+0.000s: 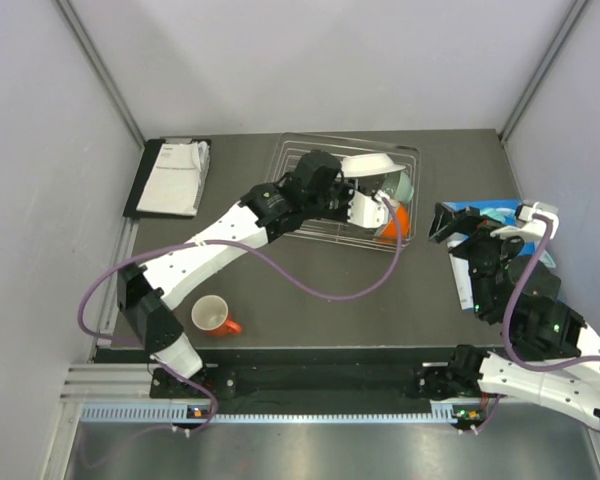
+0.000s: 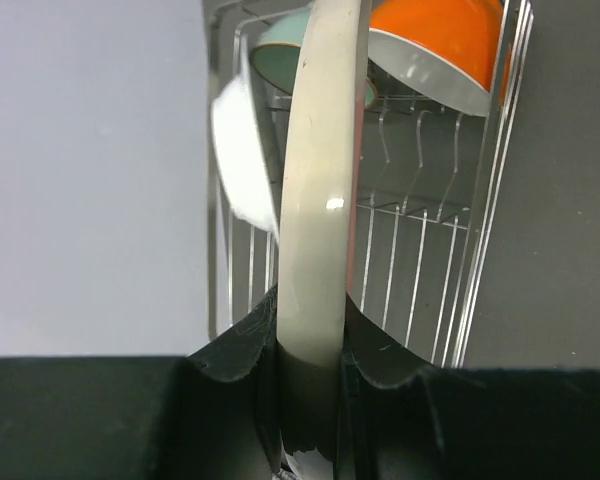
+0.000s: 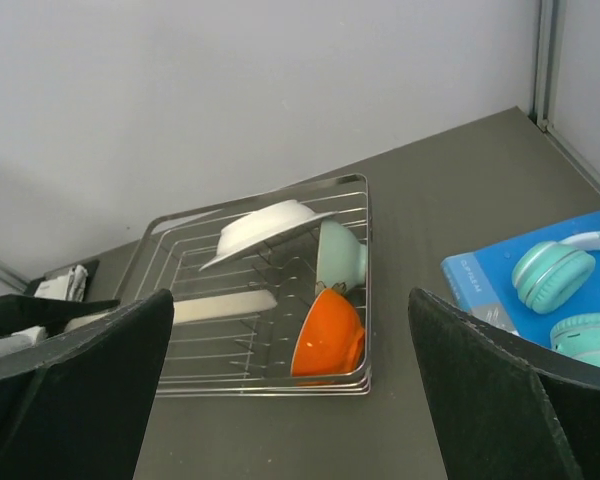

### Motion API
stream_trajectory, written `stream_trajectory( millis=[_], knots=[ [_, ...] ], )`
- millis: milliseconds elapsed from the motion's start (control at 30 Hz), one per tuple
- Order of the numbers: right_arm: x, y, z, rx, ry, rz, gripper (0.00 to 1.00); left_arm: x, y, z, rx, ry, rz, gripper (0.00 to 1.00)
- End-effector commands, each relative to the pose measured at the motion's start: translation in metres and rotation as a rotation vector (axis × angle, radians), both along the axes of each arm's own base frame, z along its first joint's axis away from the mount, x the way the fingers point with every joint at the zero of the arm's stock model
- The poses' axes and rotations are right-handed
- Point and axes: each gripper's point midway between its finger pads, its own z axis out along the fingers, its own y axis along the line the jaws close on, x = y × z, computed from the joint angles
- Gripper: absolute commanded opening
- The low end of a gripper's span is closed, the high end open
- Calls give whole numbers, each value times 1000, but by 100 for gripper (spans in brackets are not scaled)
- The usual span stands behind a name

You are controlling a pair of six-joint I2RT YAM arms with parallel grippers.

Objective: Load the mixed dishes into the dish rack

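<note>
Apparently the dish rack was the biggest thing at the far middle of the table, and three dishes were already in it. The left gripper was clenched on the rim of a cream plate and held it on its edge above the rack's near-left part, I think so that it could go down between the wires. Whether the plate touched the wires, I could not tell. A white bowl leaned tilted at the rack's far side. Beside it, a mint green bowl lay on its side, and an orange white-lined bowl lay in the near-right corner. A reddish mug waited upright on the table, near the left arm's base. The right gripper hovered released and held nothing, beside the teal headphones.
</note>
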Motion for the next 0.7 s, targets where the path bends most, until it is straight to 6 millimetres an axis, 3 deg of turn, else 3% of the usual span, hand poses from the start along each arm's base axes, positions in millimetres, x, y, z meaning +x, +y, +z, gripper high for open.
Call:
stream_trajectory(
  millis=[0, 67, 367, 667],
  knots=[
    [-1, 0, -9, 16, 6, 4, 100, 21, -20, 39, -114, -136, 6, 0],
    [-2, -1, -12, 16, 8, 7, 100, 26, -24, 30, -97, -130, 6, 0],
    [-3, 0, -28, -6, 26, 32, 100, 46, -47, 21, -125, -112, 26, 0],
    [-2, 7, -38, -15, 44, 48, 100, 52, -53, 6, -85, -88, 28, 0]
  ],
)
